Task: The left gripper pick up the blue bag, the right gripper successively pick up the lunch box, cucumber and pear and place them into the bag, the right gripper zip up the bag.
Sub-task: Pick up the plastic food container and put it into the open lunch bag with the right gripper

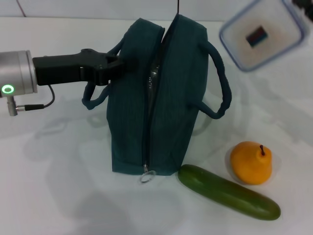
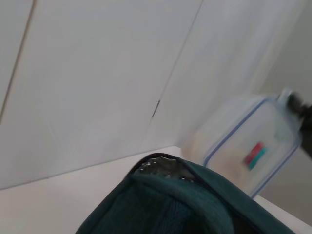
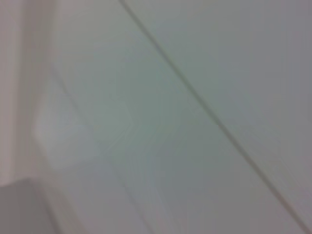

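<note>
While my left gripper (image 1: 113, 67) clamps its side wall, blue bag (image 1: 156, 98): upright mid-table, soft, unzipped. Lunch box (image 1: 262, 33): airborne beyond, rigid, slick; right gripper's jaws unseen. Cucumber (image 1: 228, 192), pear (image 1: 251, 162): beside bag; I'd grip mid-body.

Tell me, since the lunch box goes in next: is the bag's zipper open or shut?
Open. The bag stands upright, its zipper parted along the top, with the pull ring at the near end.

One bag (image 1: 161, 98), one lunch box (image 1: 264, 34), one cucumber (image 1: 227, 192), one pear (image 1: 251, 162)
</note>
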